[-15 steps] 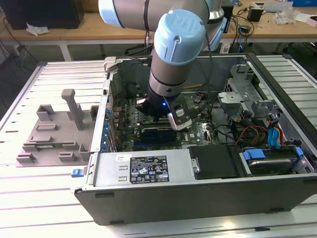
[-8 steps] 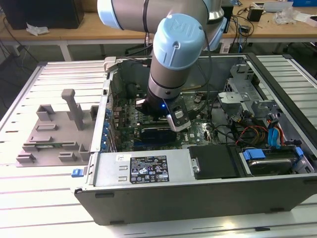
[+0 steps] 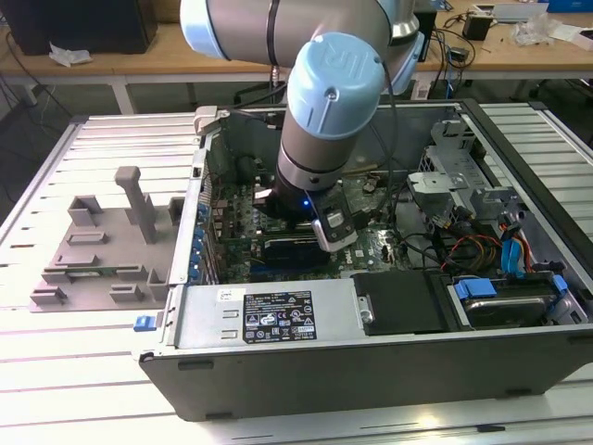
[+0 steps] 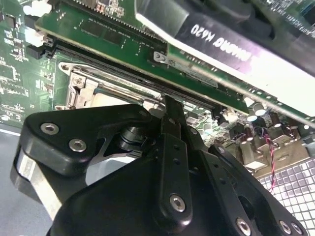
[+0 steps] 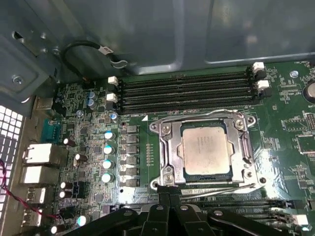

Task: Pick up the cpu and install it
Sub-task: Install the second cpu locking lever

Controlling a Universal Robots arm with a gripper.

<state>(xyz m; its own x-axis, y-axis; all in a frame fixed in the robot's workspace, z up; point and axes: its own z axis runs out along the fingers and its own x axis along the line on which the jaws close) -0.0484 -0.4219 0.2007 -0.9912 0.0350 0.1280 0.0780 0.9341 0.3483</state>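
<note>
- Step: cpu [image 5: 205, 150] lies flat in the socket [image 5: 170, 147] on the board [image 5: 290, 123], so the placing looks done
- gripper [image 5: 170, 189] sits at the socket's edge (jaws shut, holding nothing)
- cpu: matte silver square lid; socket: bright steel frame with a wire lever; board: green

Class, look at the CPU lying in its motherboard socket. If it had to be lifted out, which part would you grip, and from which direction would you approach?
Probably from straight above. The cpu lies flat, lid up, recessed inside the metal socket frame, so its thin edges are barely exposed. Its broad flat lid is the only free surface; suction would likely suit it better than pinching. Memory slots crowd one side, discouraging a sideways approach.
</note>
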